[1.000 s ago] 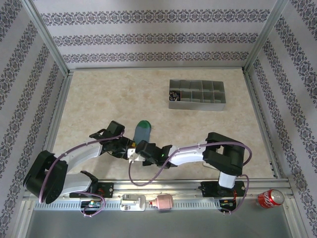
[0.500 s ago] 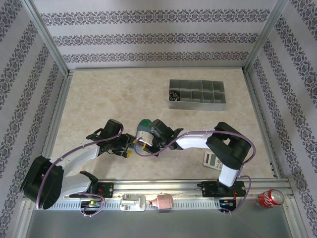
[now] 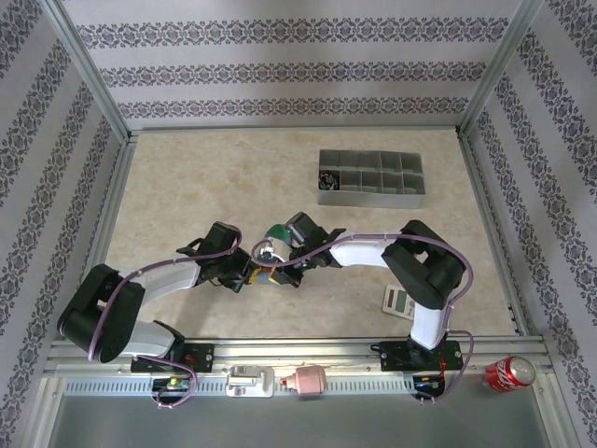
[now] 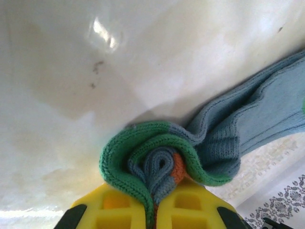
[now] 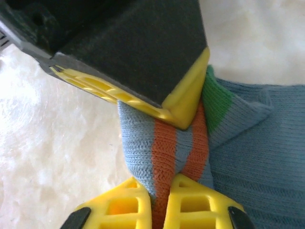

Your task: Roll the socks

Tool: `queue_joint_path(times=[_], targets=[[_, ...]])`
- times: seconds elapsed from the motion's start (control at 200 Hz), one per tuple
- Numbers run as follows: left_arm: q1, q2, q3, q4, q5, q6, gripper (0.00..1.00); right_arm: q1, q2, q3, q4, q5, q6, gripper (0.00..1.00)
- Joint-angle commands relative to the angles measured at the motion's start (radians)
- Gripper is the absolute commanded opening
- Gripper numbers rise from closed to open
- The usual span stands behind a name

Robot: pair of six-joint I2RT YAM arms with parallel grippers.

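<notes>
The blue-teal knit sock (image 4: 217,136) w/ orange cuff and green toe lies about mid-table, a bit nearer the arms' side. It's partly rolled. In the left wrist view one end is wound into a tight spiral, green wrapped round a blue core w/ a sliver of orange. The rest trails off flat on the surface.

The left gripper (image 4: 155,202) has its yellow jaws clenched on that spiral, fabric squeezed btwn them. Right up against it, the right gripper (image 5: 162,193) pinches the orange-and-blue striped part, jaws closed on the cloth. The two tools sit nose to nose, almost touching.

All this is on the pale marbled tabletop (image 3: 187,187). Well apart, toward the back, there's a grey plastic compartment tray (image 3: 371,177). A small grey calculator (image 3: 399,301) lies near the right arm's base, and a red soda can (image 3: 508,373) sits beyond the front rail.

My read: the rolling step is under way, prob. around halfway, w/ a good length unrolled. The next move needs one gripper to hold the coil tight while the other turns it along the loose part, else it springs open.
</notes>
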Motion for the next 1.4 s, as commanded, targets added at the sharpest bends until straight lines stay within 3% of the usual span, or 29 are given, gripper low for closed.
queue_joint_path(times=[0.0, 0.1, 0.185, 0.37, 0.555, 0.724, 0.854, 0.979, 1.114, 1.209, 1.244, 1.339, 1.399], targets=[[-0.026, 0.006, -0.036, -0.277, -0.043, -0.04, 0.0, 0.047, -0.085, -0.101, -0.096, 0.209, -0.031, 0.3], [-0.025, -0.011, -0.02, -0.329, -0.056, -0.082, 0.0, 0.135, -0.242, -0.164, -0.007, 0.414, -0.073, 0.48], [-0.027, -0.007, 0.001, -0.348, -0.065, -0.106, 0.0, 0.211, -0.3, -0.167, 0.014, 0.564, -0.082, 0.53], [-0.028, 0.03, 0.032, -0.342, -0.055, -0.121, 0.0, 0.357, -0.236, -0.118, 0.039, 0.743, -0.15, 0.55], [-0.029, 0.047, 0.047, -0.344, -0.046, -0.111, 0.0, 0.416, -0.074, -0.024, 0.052, 0.906, -0.234, 0.51], [-0.029, 0.04, 0.041, -0.343, -0.045, -0.113, 0.0, 0.417, -0.011, 0.021, 0.07, 1.008, -0.283, 0.46], [-0.029, 0.034, 0.032, -0.336, -0.048, -0.123, 0.0, 0.423, -0.033, -0.013, 0.112, 1.053, -0.288, 0.48], [-0.029, 0.038, 0.034, -0.33, -0.051, -0.128, 0.0, 0.424, -0.059, -0.038, 0.101, 0.998, -0.285, 0.54], [-0.028, 0.038, 0.031, -0.311, -0.045, -0.148, 0.0, 0.421, -0.017, -0.01, 0.092, 0.97, -0.286, 0.52], [-0.029, 0.034, 0.031, -0.308, -0.045, -0.151, 0.0, 0.41, 0.012, 0.039, 0.059, 0.942, -0.268, 0.45], [-0.028, 0.033, 0.028, -0.304, -0.042, -0.153, 0.0, 0.407, 0.025, 0.057, 0.04, 0.935, -0.256, 0.38], [-0.028, 0.02, 0.023, -0.295, -0.039, -0.16, 0.0, 0.402, 0.042, 0.074, 0.011, 0.933, -0.22, 0.07], [-0.028, -0.001, 0.018, -0.288, -0.04, -0.173, 0.0, 0.395, 0.042, 0.069, -0.015, 0.923, -0.187, 0.0]])
